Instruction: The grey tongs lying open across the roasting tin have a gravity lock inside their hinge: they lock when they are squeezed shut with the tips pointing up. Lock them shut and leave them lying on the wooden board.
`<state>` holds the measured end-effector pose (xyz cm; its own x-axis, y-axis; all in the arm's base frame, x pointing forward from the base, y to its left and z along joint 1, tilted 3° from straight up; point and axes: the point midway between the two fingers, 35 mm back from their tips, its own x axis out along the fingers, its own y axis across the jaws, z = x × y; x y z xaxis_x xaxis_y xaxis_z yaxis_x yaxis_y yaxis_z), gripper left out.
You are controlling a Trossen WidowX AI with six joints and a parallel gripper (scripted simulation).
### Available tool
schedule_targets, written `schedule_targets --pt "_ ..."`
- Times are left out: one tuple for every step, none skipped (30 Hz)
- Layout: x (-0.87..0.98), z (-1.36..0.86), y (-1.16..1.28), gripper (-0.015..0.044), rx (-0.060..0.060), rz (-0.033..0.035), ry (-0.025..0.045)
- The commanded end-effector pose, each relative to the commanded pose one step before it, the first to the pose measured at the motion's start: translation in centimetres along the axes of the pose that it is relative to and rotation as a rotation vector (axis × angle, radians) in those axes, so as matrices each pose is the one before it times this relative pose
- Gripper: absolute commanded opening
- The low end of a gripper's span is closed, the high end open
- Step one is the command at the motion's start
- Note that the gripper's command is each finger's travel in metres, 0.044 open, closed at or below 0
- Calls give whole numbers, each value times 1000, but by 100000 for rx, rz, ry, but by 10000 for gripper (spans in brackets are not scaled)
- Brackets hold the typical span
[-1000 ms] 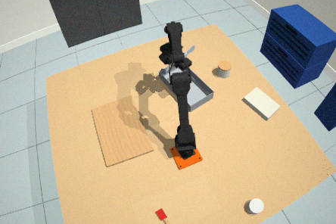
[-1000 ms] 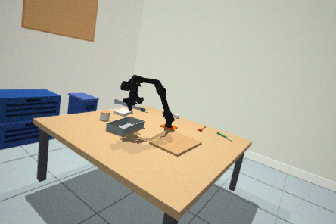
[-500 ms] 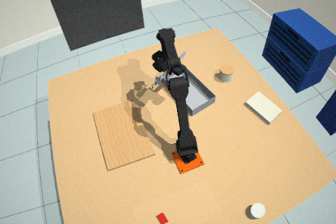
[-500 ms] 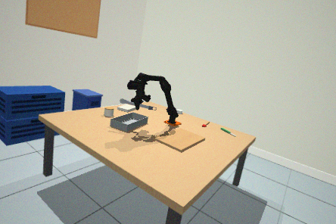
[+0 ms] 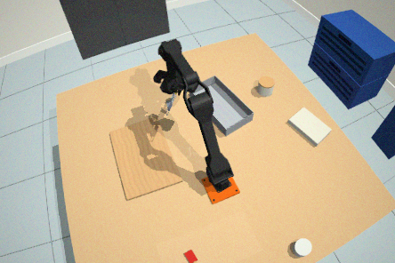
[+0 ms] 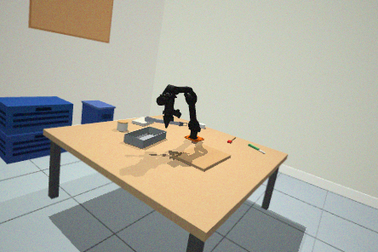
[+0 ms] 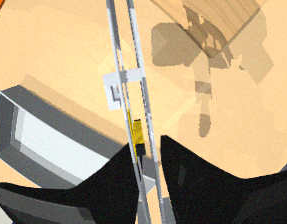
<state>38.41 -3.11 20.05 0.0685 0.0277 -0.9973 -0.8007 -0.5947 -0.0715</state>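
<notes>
The grey tongs [image 5: 170, 102] [image 6: 178, 123] [image 7: 148, 107] are up in the air, clear of the roasting tin [image 5: 242, 125] [image 6: 138, 140] [image 7: 59, 116]. In the wrist view their two long arms run close together, nearly parallel, with a small gap and a yellow piece [image 7: 137, 132] between them. My gripper [image 7: 150, 141] is shut on the tongs, one black finger on either side. Whether the lock has caught, and which way the tips point, I cannot tell. The wooden board [image 5: 129, 181] [image 6: 209, 162] [image 7: 235, 14] lies flat on the table, beside the raised gripper.
A jar with a wooden lid [image 5: 266, 83] [image 6: 123, 127] and a white block [image 5: 310, 126] stand beyond the tin. A white round object [image 5: 302, 247] and a red piece [image 5: 190, 256] [image 6: 230, 141] lie on the base side. A green marker [image 6: 254, 146] lies near the table edge.
</notes>
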Motion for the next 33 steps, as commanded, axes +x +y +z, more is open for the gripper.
schedule_targets --pt "-654 2030 -1075 -150 -9052 -674 883" --pt "-4 524 -367 -150 -2391 58 -133" --pt "-4 520 -370 -150 -2392 57 -131" --pt "-4 517 -373 -150 -2393 56 -130" --pt "-4 513 -375 -150 -2393 56 -128" --pt "-5 510 -378 -150 -2394 55 -127" --pt "-5 506 -380 -150 -2393 54 -125" --pt "-4 406 -311 -150 -1936 43 -100" --pt "-2 244 -190 -150 -1172 26 -60" --pt "-1 81 -64 -150 -391 9 -20" --pt "0 0 0 -150 0 0 0" --pt "0 0 0 -150 0 0 0" --pt "1 78 -71 -150 -332 -53 3" --pt "1 162 -131 -150 -759 -11 -19" --pt "1 236 -192 -150 -1109 -16 -27" --pt "1 311 -253 -150 -1463 -22 -36" --pt "1 385 -315 -150 -1819 -28 -44" --pt "1 452 -372 -150 -2142 -34 -51" --pt "1 483 -402 -150 -2302 -37 -54" --pt "1 486 -409 -150 -2331 -39 -54" --pt "1 483 -411 -150 -2333 -40 -53" --pt "1 479 -413 -150 -2334 -42 -52" --pt "1 476 -415 -150 -2334 -43 -52" --pt "1 472 -417 -150 -2334 -44 -51" --pt "1 469 -418 -150 -2334 -45 -50" --pt "1 465 -420 -150 -2334 -46 -49" --pt "1 462 -422 -150 -2334 -48 -48" --pt "1 459 -424 -150 -2334 -49 -47" --pt "1 455 -426 -150 -2334 -50 -46" --pt "1 452 -427 -150 -2334 -51 -46" --pt "0 448 -431 -150 -2324 -58 -38" --pt "1 445 -430 -150 -2334 -53 -44" --pt "1 441 -432 -150 -2334 -54 -43"
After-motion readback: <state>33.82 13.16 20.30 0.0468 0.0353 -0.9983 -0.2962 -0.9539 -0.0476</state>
